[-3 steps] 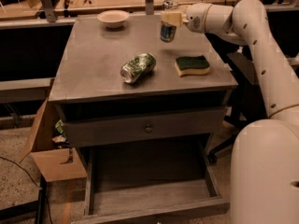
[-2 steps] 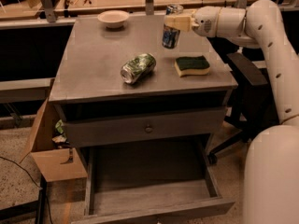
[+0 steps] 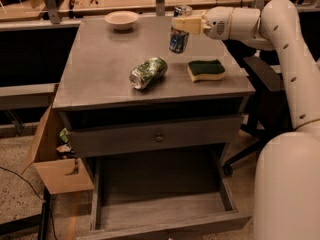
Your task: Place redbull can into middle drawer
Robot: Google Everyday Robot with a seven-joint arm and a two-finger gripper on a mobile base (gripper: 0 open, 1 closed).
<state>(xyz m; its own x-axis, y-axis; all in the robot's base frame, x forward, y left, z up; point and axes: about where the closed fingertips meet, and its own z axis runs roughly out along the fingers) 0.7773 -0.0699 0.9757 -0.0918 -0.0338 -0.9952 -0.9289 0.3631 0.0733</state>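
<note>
The redbull can (image 3: 178,38), slim and blue-and-silver, is upright in my gripper (image 3: 183,24), which is shut on its upper part from the right. The can hangs just over the back right of the grey cabinet top (image 3: 100,69). The middle drawer (image 3: 160,209) is pulled open low at the front, a shallow grey tray with a bare floor, well below and in front of the can. My white arm (image 3: 280,29) reaches in from the right.
A dented green can (image 3: 148,72) lies on its side mid-top. A yellow-green sponge (image 3: 206,69) lies to its right, a white bowl (image 3: 121,19) at the back left. A shut drawer front with a knob (image 3: 159,136) sits above the open drawer. A cardboard box (image 3: 52,154) stands at the left.
My gripper has kept hold of the can and shifted it slightly left and toward the front of the top. Nothing else has moved.
</note>
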